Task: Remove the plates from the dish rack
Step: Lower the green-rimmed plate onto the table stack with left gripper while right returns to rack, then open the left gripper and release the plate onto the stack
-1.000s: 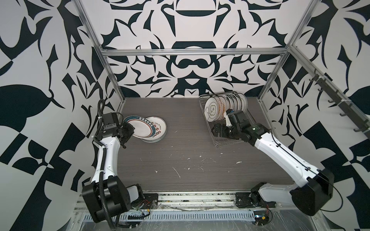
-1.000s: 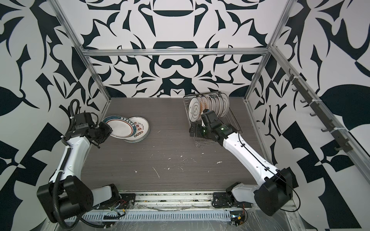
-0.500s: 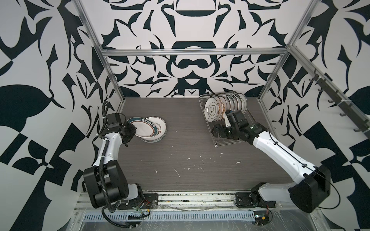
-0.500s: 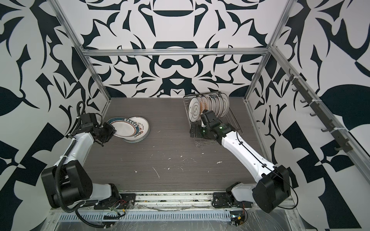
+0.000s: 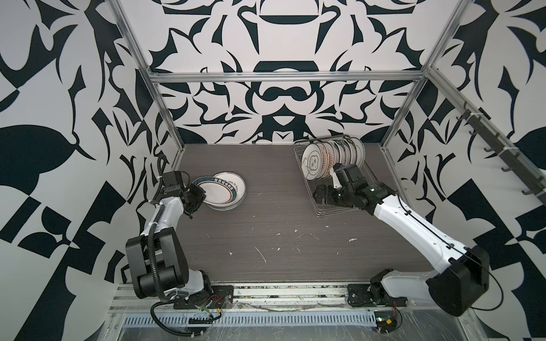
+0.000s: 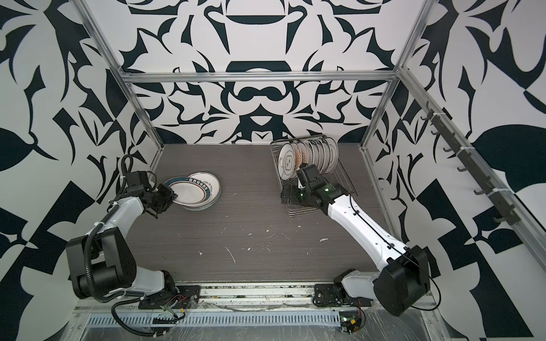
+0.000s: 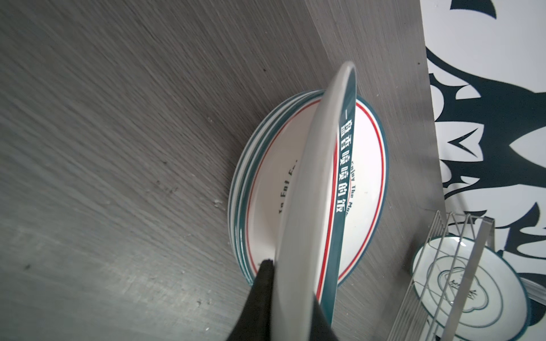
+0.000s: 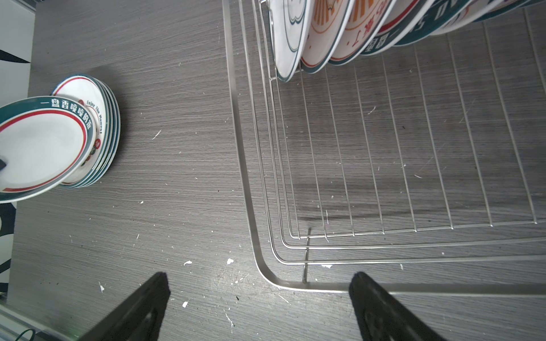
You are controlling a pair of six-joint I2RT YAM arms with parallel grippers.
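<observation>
My left gripper (image 5: 198,197) (image 7: 291,283) is shut on the near rim of a white plate with a teal lettered rim (image 5: 215,192) (image 7: 313,183). That plate tilts over a stack of several plates (image 5: 240,189) (image 7: 366,177) on the table's left side. The wire dish rack (image 5: 342,206) (image 8: 245,177) stands at the back right. Several plates (image 5: 331,158) (image 8: 325,35) stand upright in its far end. My right gripper (image 5: 320,195) (image 8: 260,283) hangs open over the rack's near left corner, holding nothing.
The dark wood-grain table (image 5: 266,236) carries white flecks in its middle. Metal frame posts (image 5: 165,118) and patterned walls close in the left, back and right. The rack's near half (image 8: 413,147) is bare wire grid.
My left gripper has carried the plate a little right and lower, onto the stack. The right arm has barely shifted at the rack.
</observation>
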